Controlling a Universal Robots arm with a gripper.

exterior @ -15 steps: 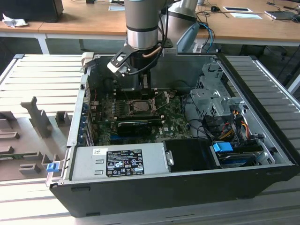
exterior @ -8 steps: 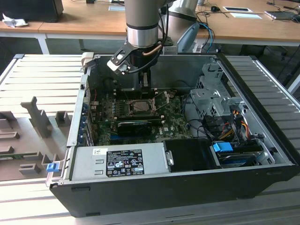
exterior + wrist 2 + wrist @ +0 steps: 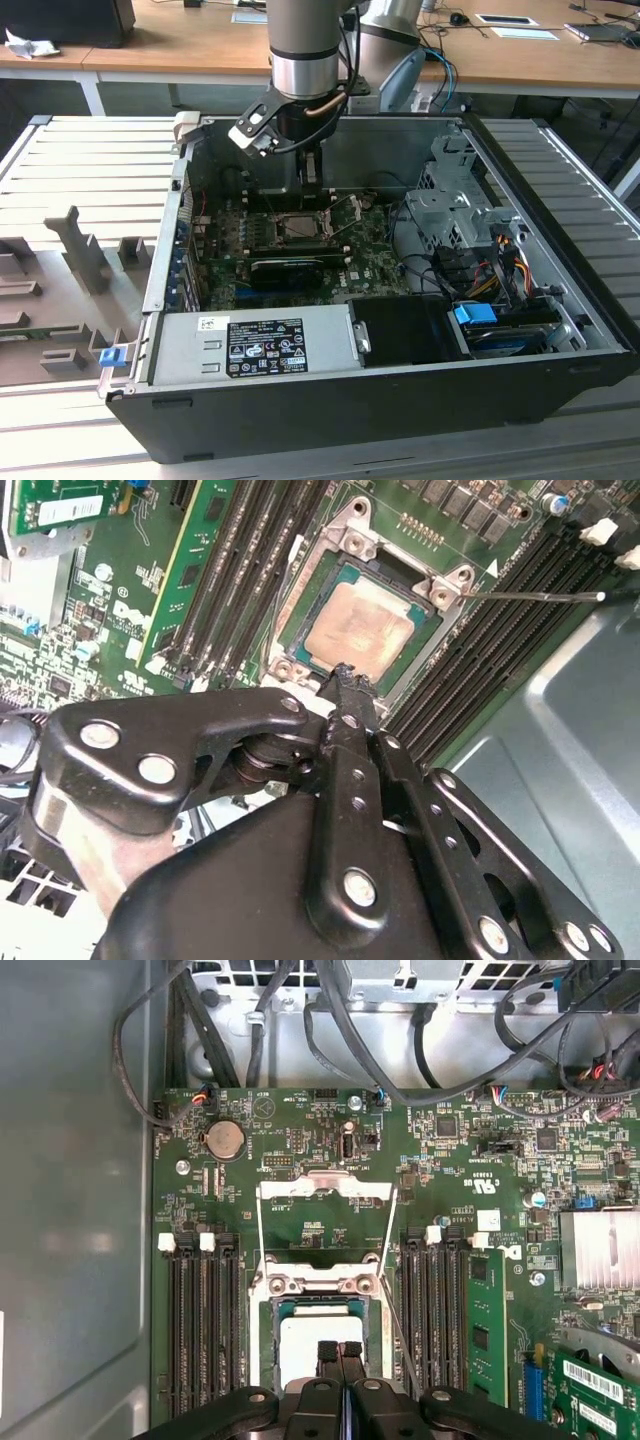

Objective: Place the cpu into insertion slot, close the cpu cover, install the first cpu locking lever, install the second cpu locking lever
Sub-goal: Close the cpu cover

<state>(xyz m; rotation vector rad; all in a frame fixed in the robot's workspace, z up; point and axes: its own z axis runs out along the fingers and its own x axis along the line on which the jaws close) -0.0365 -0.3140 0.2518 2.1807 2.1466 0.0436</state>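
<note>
The cpu (image 3: pixel 358 630) (image 3: pixel 298 1345) lies flat in the insertion slot (image 3: pixel 355 542) (image 3: pixel 320 1282) on the green motherboard. The cpu cover (image 3: pixel 323 1187) stands swung open at the socket's far edge. Two thin locking levers (image 3: pixel 259 1245) (image 3: pixel 530 595) are raised off the socket. My gripper (image 3: pixel 343 672) (image 3: pixel 340 1348) (image 3: pixel 312 188) is shut with nothing between its fingers. Its tips hang a little way above the cpu.
Black memory slots (image 3: pixel 200 1330) (image 3: pixel 250 570) flank the socket on both sides. The grey case wall (image 3: pixel 70 1210) is close on one side. A power supply (image 3: pixel 260 345), drive cage (image 3: pixel 450 215) and cable bundles (image 3: pixel 330 1020) crowd the case. A long black card (image 3: pixel 285 268) lies in front of the socket.
</note>
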